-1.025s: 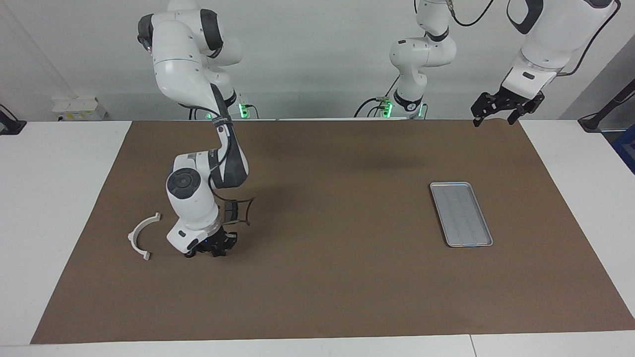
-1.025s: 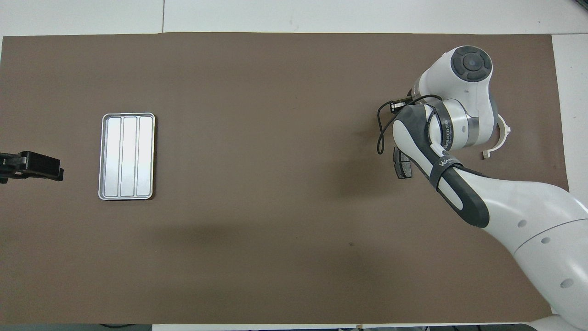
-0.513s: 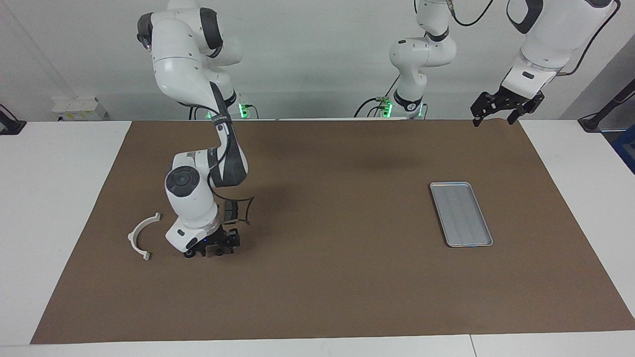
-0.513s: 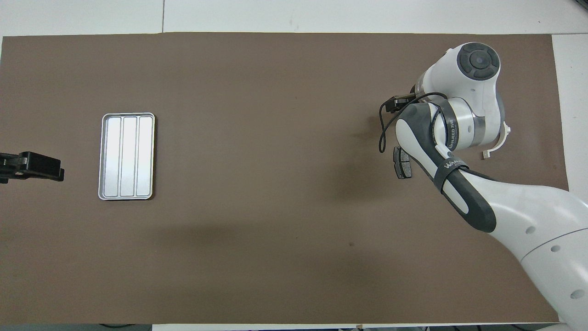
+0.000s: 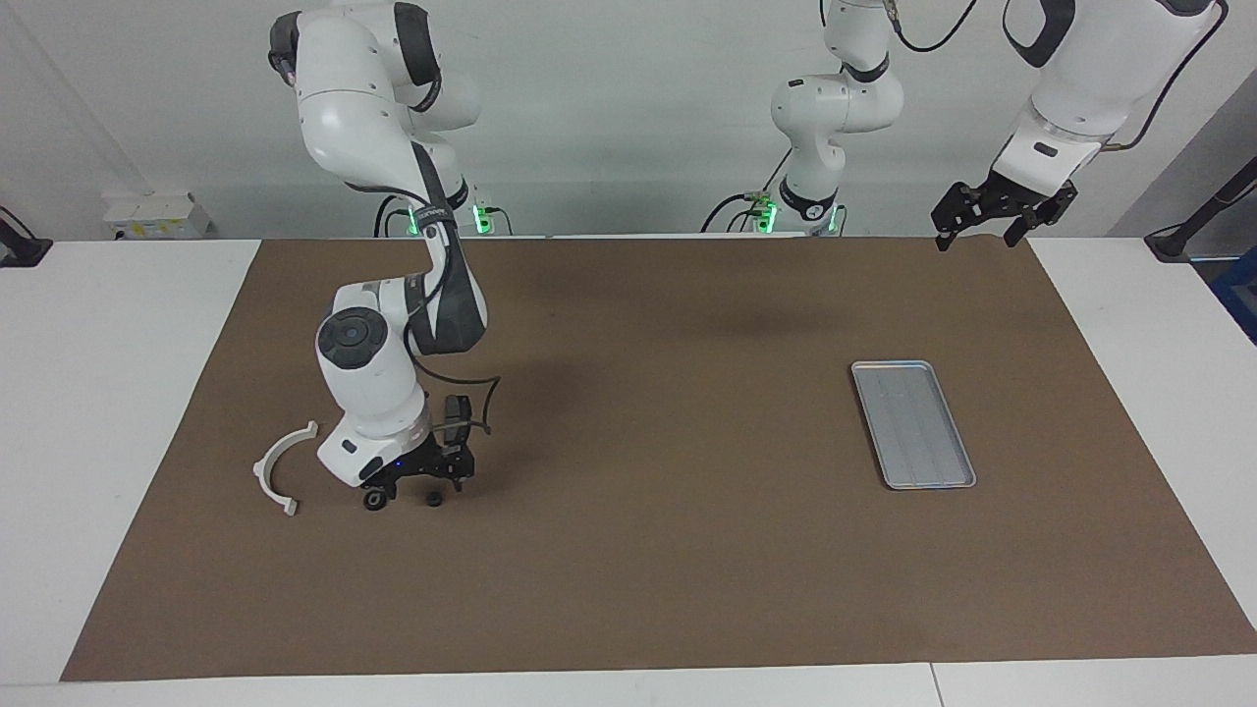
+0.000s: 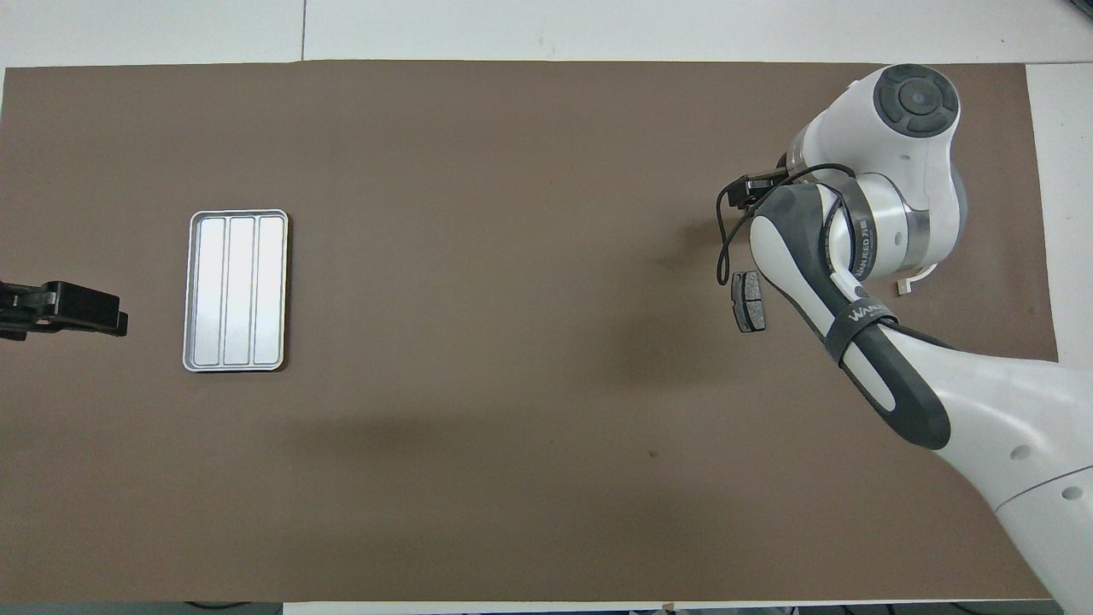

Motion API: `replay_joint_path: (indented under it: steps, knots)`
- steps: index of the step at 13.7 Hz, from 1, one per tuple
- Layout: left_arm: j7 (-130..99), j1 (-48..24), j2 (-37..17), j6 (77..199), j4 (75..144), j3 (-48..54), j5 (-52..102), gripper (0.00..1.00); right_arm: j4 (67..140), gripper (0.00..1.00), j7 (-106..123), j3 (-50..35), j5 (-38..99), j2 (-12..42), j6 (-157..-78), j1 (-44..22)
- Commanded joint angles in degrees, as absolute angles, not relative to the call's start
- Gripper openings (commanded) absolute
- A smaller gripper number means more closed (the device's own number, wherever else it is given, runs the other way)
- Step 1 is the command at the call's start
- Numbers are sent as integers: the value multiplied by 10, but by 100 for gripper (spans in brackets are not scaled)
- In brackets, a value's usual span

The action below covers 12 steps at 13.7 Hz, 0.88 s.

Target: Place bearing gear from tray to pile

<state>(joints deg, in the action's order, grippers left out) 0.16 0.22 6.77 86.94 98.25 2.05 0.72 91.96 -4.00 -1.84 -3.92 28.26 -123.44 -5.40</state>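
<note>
Two small dark round gear parts [image 5: 374,501] lie on the brown mat, just beneath the right gripper [image 5: 417,478], beside one white semicircular plastic bracket [image 5: 280,467] at the right arm's end of the counter [image 5: 118,393]. Whether either of them is the bearing gear I cannot tell. The right gripper hangs just above them, its fingers parted and holding nothing. One dark grey brake pad [image 6: 749,301] shows nearer the robots than the gripper. The single shallow silver metal tray [image 5: 913,424] sits well apart, toward the left arm's end, with nothing in it. The left gripper [image 5: 1002,211] waits raised over the mat's edge, fingers spread.
</note>
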Motion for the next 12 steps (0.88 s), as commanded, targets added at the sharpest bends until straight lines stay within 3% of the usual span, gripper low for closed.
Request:
replay_joint_path:
  steps: [1,5,9,12]
  knots:
    - [9,-4,84,878,1000,15,18,100,938,100,-33,-26,-36,243,-1210,-37]
    - [10,-4,84,878,1001,15,18,100,941,100,-33,-26,-31,168,-1136,-24]
    - [10,-4,84,878,999,15,18,100,962,100,-34,-26,-11,36,-1003,-22]
    - [9,-4,84,880,998,15,18,100,967,100,-35,-27,-11,-31,-918,-23]
